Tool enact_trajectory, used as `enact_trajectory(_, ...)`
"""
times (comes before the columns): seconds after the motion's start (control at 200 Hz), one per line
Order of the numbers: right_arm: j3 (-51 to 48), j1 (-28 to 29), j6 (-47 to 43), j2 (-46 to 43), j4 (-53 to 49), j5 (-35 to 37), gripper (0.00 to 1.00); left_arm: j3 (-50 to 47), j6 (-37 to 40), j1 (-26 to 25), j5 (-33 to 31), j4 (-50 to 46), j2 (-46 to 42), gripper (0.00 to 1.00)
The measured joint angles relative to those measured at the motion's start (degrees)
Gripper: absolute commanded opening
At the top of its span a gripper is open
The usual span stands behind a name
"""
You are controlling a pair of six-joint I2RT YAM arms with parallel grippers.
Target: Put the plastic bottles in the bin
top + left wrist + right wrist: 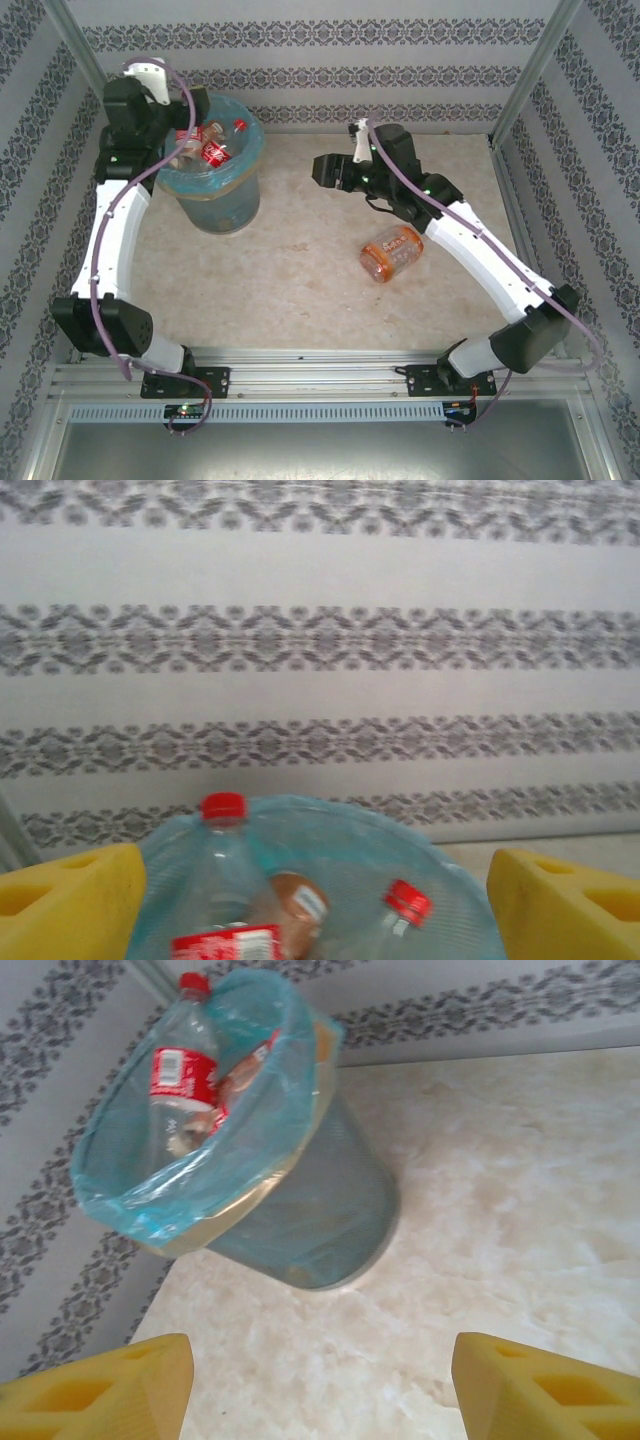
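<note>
The bin (228, 205), lined with a light blue bag, stands at the back left of the table. Several clear bottles (212, 148) with red caps and red labels lie inside it. One orange-tinted bottle (392, 252) lies on its side on the table, right of centre. My left gripper (170, 150) hangs open over the bin's left rim; its yellow fingers (70, 900) frame a red-capped bottle (222, 865) below. My right gripper (322, 168) is open and empty, held in the air right of the bin (310, 1225) and behind the orange bottle.
Patterned walls close in the back and both sides. A metal post (525, 70) stands at the back right corner. Bare marble tabletop (300, 280) stretches between the bin and the orange bottle.
</note>
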Motion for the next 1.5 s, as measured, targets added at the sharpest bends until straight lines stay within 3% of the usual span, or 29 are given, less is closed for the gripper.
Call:
enact_trajectory(0.245, -10.0, -9.0, 0.4, -13.4, -10.4, 4.2, 0.77, 1.0, 4.5, -18.3, -4.5, -7.4, -0.6, 0.93)
enact_trajectory(0.365, -16.7, -15.5, 0.7, -20.8, -15.8, 5.0, 0.8, 1.9, 5.0, -26.5, -5.4, -10.6, 1.5, 1.0)
enact_trajectory(0.575, -27.1, -27.4, 0.6, -28.6, -22.1, 4.3, 0.79, 2.9, 4.9, -35.9, -1.8, -14.1, 11.0, 1.0)
enact_trajectory(0.744, -30.3, -32.6, 0.2, -26.5, -22.5, 2.2, 0.76, 1.9, 4.2, -39.6, 1.9, -15.4, 18.2, 1.0)
enact_trajectory(0.979, -36.9, -37.7, 1.3, -19.3, -14.3, -2.8, 0.72, -0.8, 2.2, -42.2, 4.8, -14.8, 21.6, 1.0)
enact_trajectory(1.204, -37.3, -38.3, 3.0, -9.7, -6.7, -7.0, 0.7, -1.4, 1.2, -43.6, 6.4, -12.8, 25.0, 1.0)
enact_trajectory(1.499, -37.3, -38.7, 3.3, -6.6, -2.4, -8.2, 0.71, -1.3, 1.2, -45.1, 8.1, -13.0, 28.7, 1.0)
